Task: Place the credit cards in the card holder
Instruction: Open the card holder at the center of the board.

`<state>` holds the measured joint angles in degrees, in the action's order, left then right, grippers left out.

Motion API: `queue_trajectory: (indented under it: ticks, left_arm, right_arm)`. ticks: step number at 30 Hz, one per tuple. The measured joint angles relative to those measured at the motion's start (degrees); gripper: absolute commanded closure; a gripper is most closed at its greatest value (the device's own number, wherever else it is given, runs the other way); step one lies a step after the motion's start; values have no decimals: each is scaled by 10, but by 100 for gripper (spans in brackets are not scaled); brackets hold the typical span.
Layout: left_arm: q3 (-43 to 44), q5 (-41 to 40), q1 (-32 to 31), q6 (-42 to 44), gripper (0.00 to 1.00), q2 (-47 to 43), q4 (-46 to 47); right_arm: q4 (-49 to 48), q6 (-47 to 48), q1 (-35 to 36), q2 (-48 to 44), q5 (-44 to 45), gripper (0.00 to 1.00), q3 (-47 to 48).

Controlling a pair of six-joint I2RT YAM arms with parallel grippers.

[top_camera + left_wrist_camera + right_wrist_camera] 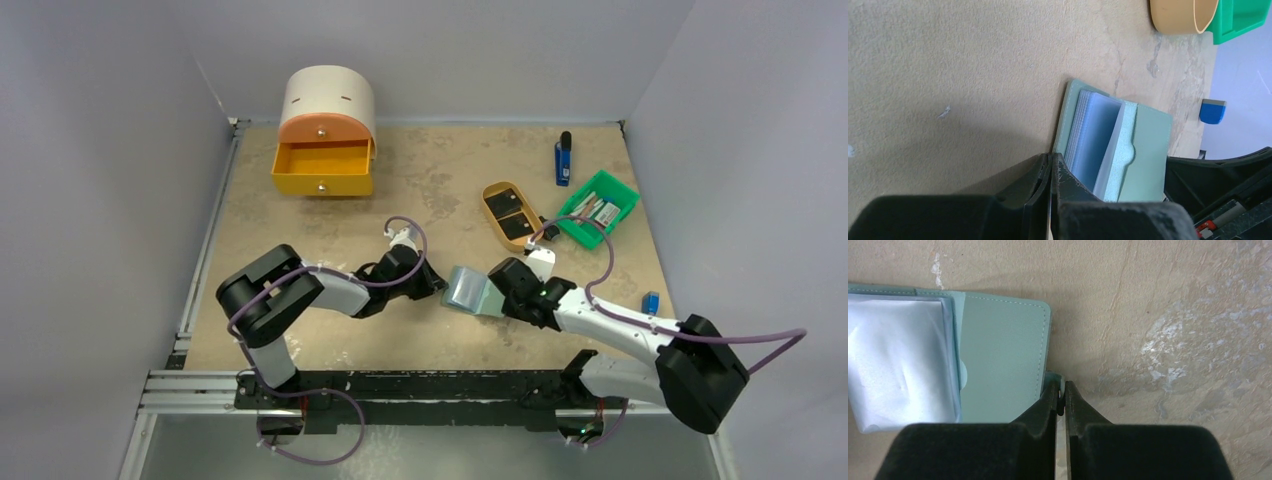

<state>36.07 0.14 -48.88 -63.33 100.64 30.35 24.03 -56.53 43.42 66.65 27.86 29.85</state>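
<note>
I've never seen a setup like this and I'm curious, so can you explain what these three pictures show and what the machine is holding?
These are two robot arms bolted to the near edge of a table. The wide picture looks down from above and behind them. The other two come from a camera on each wrist, so the black fingers at the bottom are that arm's own. In the middle lies an open grey-green card holder. The left end effector appears shut on the edge of its cover, and the right end effector pinches its small side tab. Further back, two black credit cards lie in a tan oval tray, near a green bin, a blue stick and an orange drawer box.
</note>
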Motion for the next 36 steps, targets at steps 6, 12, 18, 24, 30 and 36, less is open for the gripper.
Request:
queue_trajectory:
  ticks: [6, 12, 18, 24, 30, 36]
  left_arm:
    - [-16, -17, 0, 15, 100, -34, -34]
    - [-59, -60, -1, 21, 100, -108, -89]
    - [-108, -122, 0, 20, 100, -230, -168]
    - [-126, -187, -1, 20, 100, -337, -255]
    - [-126, -218, -1, 20, 100, -377, -309]
    - [-124, -227, 0, 30, 100, -378, -328]
  right_arm:
    - [2, 11, 0, -25, -11, 100, 0]
    - [-51, 49, 0, 5, -55, 100, 5]
    - [-125, 88, 0, 104, -107, 100, 52]
    - [-174, 110, 0, 171, -131, 100, 92]
    - [-214, 126, 0, 198, -142, 100, 104]
    - [-247, 131, 1, 211, -143, 100, 103]
